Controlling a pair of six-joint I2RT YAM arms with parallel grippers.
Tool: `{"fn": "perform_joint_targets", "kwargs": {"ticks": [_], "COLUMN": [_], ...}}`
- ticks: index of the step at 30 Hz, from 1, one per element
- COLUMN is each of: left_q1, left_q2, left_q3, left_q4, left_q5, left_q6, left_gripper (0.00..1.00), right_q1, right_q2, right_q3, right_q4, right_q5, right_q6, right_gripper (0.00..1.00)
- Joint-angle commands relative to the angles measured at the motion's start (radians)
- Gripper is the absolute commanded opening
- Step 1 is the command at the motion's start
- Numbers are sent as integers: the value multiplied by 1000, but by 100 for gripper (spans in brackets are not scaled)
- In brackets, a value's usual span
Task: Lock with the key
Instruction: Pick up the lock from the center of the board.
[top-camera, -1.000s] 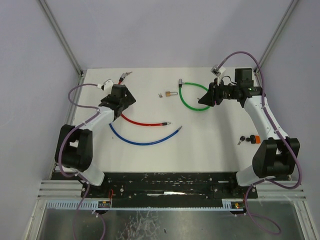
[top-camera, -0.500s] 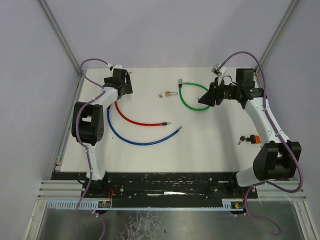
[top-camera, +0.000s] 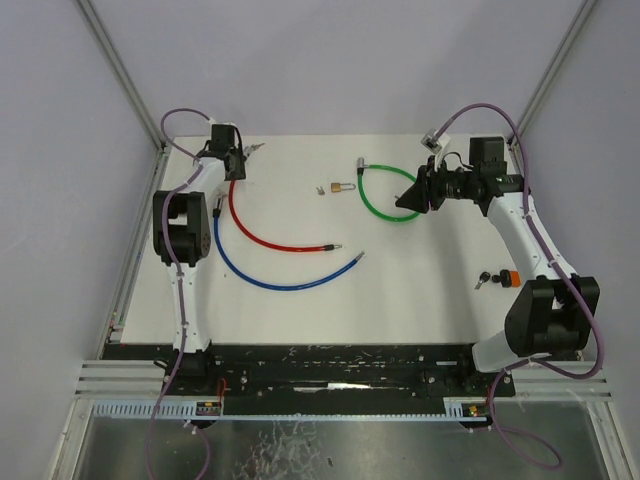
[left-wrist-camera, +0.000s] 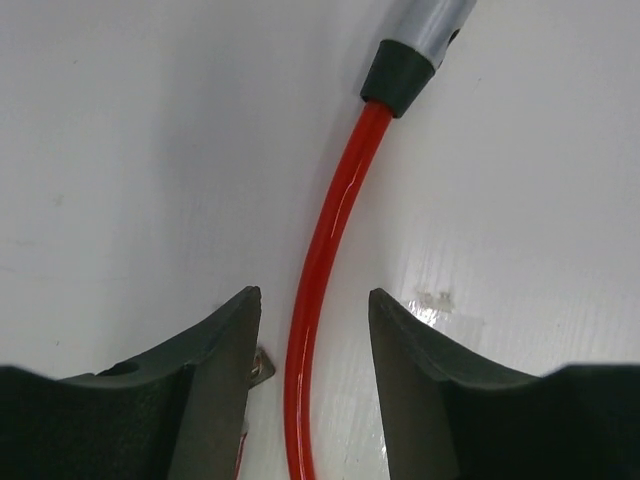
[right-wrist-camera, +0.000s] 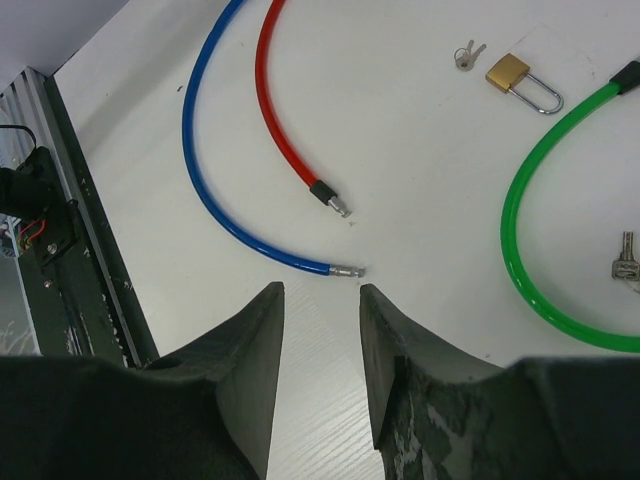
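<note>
Jaws of the left gripper stand apart astride the red cable, not touching it. The right gripper hangs parted and empty above the desk.

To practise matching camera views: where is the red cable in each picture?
Top external: red cable curves across left of centre.
Left wrist: red cable runs up the middle, straddled by the left gripper.
Right wrist: red cable at top, left of centre.
Shared landmark: blue cable beside it, top and right wrist views only.
</note>
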Motion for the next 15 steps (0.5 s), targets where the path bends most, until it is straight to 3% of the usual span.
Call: {"fn": "perform_joint_targets", "kwargs": {"ticks": [1,15], "left_q1": [5,53], "left_q2": [63,156], "left_q3": [109,256], "left_q4": [-84,-140], "left_q5": [58,191], "left_q6": [56,50], "left_gripper": [45,38], "right_q1": [7,6], "right_q2": [14,35], "right_q3": [4,6], "right_q4": [5,-5], "right_q5": [-16,-15], "right_q6": [-18,-25], "right_gripper": [43,43]}}
